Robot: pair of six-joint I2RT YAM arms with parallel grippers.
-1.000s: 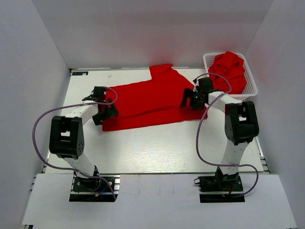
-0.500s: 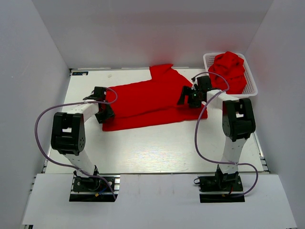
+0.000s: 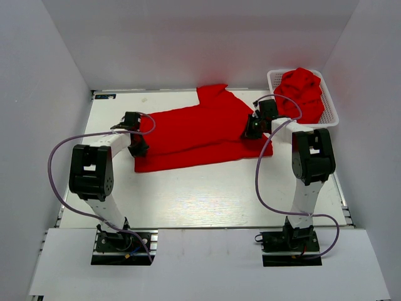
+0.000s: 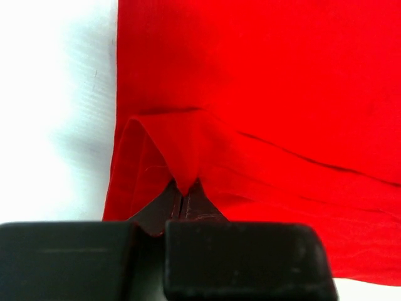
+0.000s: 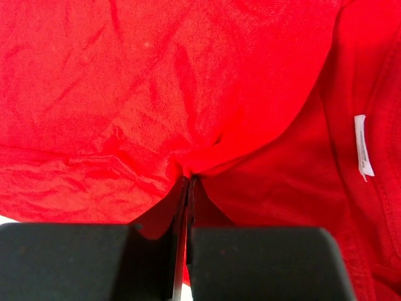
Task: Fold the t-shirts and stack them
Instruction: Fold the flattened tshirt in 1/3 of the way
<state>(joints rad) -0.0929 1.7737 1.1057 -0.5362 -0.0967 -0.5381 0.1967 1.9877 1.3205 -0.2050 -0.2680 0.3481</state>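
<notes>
One red t-shirt (image 3: 200,135) lies spread sideways on the white bench (image 3: 200,194). A sleeve points toward the far edge, and a long crease runs across the cloth roughly parallel to the near hem.

Several more red t-shirts (image 3: 302,88), crumpled in a heap, fill the white lattice basket (image 3: 331,113) at the far right corner of the bench, just beyond the spread shirt's right end.

Left arm (image 3: 94,169): we record it reaching to the shirt's left edge. The left jaws are closed on a pinch of fabric at that edge. In the left wrist view the cloth rises in a small tent at the tips, with bare bench to the left.

Right arm (image 3: 312,157): we record it reaching to the shirt's right end. The right jaws are closed on a gather of red cloth, with wrinkles fanning out from the tips. A white sewn label (image 5: 363,153) lies on the fabric to the right of them.

One purple cable (image 3: 55,169) loops beside each arm.
</notes>
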